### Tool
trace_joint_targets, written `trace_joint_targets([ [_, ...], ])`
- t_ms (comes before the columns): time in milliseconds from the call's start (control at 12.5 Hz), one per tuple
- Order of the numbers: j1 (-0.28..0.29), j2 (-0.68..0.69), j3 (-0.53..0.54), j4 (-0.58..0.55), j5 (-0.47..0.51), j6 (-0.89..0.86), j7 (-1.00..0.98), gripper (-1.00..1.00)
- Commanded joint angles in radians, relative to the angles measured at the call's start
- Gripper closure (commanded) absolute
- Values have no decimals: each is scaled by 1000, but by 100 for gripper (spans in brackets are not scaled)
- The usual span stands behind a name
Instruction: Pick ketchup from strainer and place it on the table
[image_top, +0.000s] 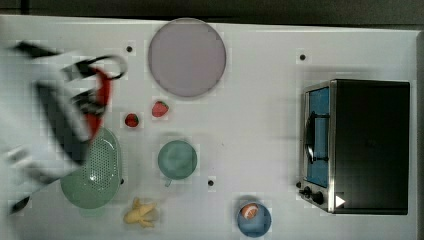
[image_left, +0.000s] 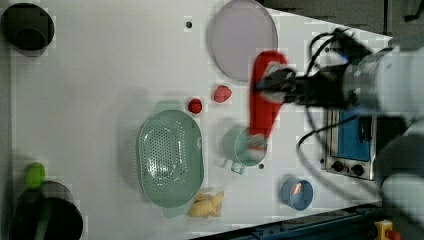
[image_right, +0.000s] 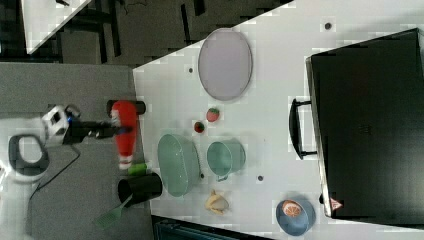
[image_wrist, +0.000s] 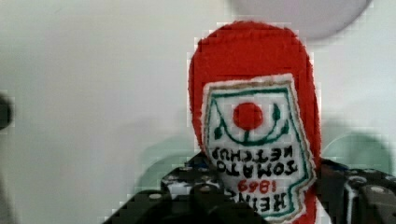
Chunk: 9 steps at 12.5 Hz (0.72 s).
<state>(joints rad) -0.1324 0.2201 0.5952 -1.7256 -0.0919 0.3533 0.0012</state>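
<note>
The ketchup (image_left: 262, 97), a slim red bottle with a white label, hangs in the air with my gripper (image_left: 276, 82) shut on its middle. In the wrist view the ketchup (image_wrist: 254, 126) stands between the dark fingers (image_wrist: 187, 191), label facing the camera. The pale green strainer (image_left: 170, 157) sits on the white table (image_left: 100, 75) with nothing in it. In the top view the ketchup (image_top: 101, 102) and gripper (image_top: 89, 100) hover just past the strainer (image_top: 95, 170), towards the top view's top. The right view shows the ketchup (image_right: 125, 132) held well above the strainer (image_right: 177, 162).
A green cup (image_left: 242, 145) stands beside the strainer, with two strawberries (image_left: 195, 105) nearby. A round grey plate (image_left: 243, 40), a banana (image_left: 206, 205), a blue bowl (image_left: 296, 192) and a toaster oven (image_top: 365, 145) also sit on the table. Black pots (image_left: 27, 25) stand at the edge.
</note>
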Motion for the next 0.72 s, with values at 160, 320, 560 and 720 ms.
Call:
trace_joint_targets([
  [160,-113,31,-176,-24,-9,-9,-406,-16],
  [320,-119,31,-264,-42,-9,26,-488,-16],
  [560,-119,31,-353,-111,-9,127,-514,-16],
  [720,-120,31,-385,-188,-9,225,-514,-16],
])
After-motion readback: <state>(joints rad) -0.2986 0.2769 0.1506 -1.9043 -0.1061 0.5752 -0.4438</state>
